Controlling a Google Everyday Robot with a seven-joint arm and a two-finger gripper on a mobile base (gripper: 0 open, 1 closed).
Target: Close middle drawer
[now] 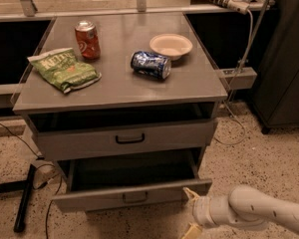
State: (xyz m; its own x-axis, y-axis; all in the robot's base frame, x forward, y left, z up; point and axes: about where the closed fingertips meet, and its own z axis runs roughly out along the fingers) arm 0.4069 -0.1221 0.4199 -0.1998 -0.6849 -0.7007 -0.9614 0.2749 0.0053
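The middle drawer (pixel 132 197) is the grey one pulled partway out under the top drawer (pixel 124 139). Its inside is dark and looks empty, and a small bar handle (pixel 134 198) sits at the centre of its front. My gripper (pixel 190 212) is low at the front right, on a white arm (pixel 254 214) that comes in from the right edge. Its yellowish fingers (pixel 189 193) are spread apart and hold nothing. The upper finger is against the right end of the drawer's front. The lowest drawer is hidden below.
On the cabinet top (pixel 114 83) lie a green chip bag (pixel 64 69), an upright red can (pixel 87 40), a blue can (pixel 150 64) on its side and a beige bowl (pixel 171 46). A black bar (pixel 25 198) and cables lie on the floor at the left. A dark cabinet (pixel 284 59) stands at the right.
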